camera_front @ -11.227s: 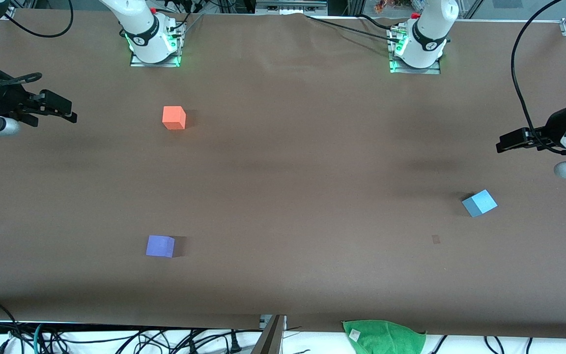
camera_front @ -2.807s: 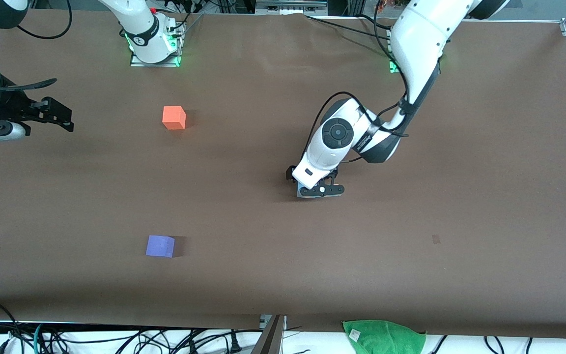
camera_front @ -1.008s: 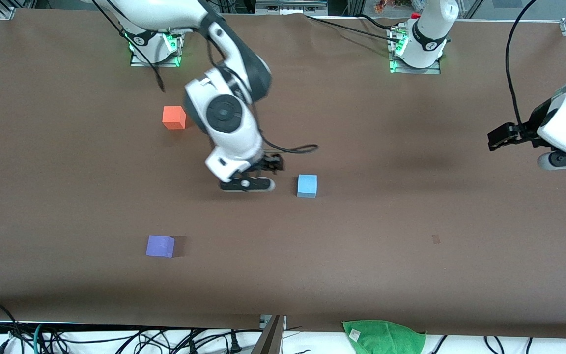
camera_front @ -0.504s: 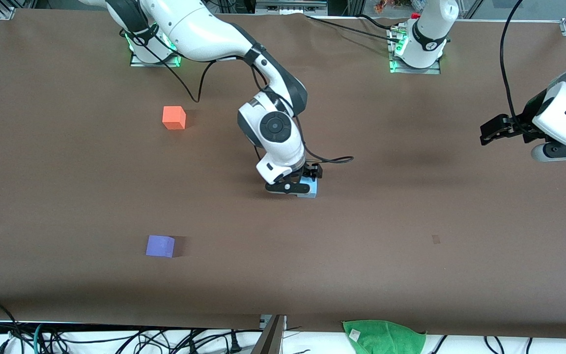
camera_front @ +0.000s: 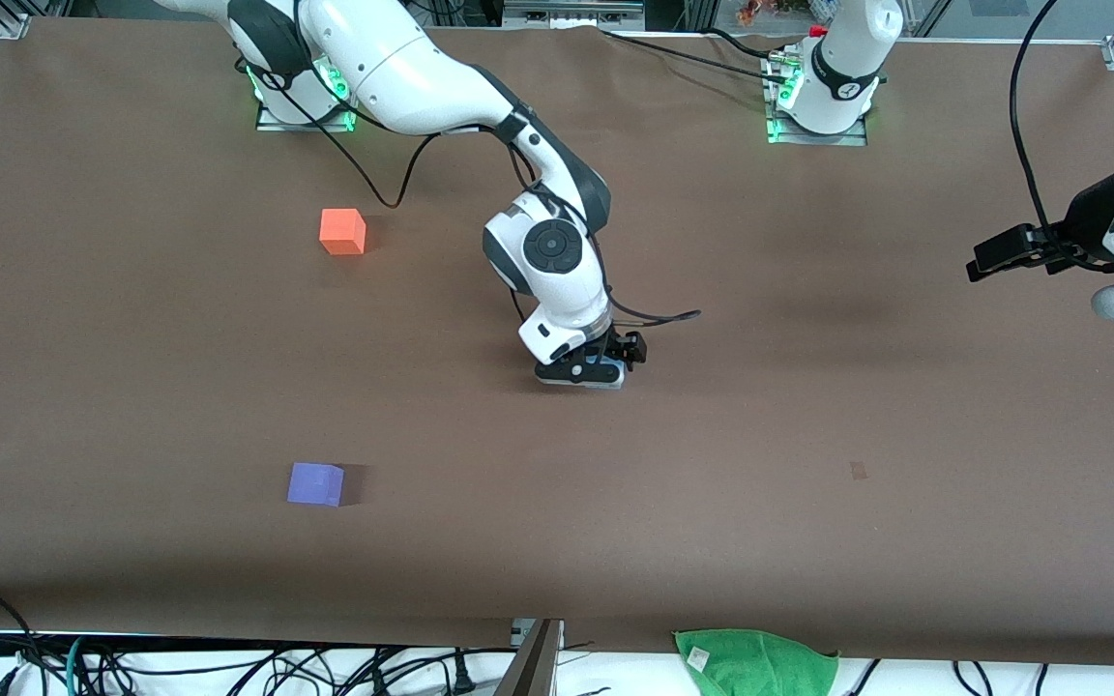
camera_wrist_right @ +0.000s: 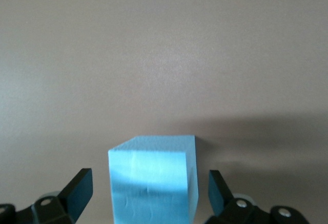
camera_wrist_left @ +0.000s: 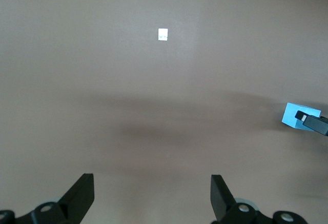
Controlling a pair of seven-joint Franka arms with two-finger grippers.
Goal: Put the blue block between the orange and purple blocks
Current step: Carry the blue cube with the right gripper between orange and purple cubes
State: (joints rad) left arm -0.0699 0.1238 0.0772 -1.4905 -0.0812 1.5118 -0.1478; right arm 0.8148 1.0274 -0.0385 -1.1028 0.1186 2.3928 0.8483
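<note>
Front view: taken from high across the table (camera_front: 808, 541), facing both arm bases; the whole tabletop is covered. Right wrist view: aimed down between the right gripper (camera_wrist_right: 148, 196) fingers, very close to the blue block (camera_wrist_right: 152, 183). Left wrist view: aimed down from higher up, past the left gripper (camera_wrist_left: 151, 198). The blue block (camera_wrist_left: 293, 115) is shared by all three views (camera_front: 612, 372).

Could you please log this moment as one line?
right hand: open, straddling light sky-blue matte cube | left hand: open, waiting
</note>
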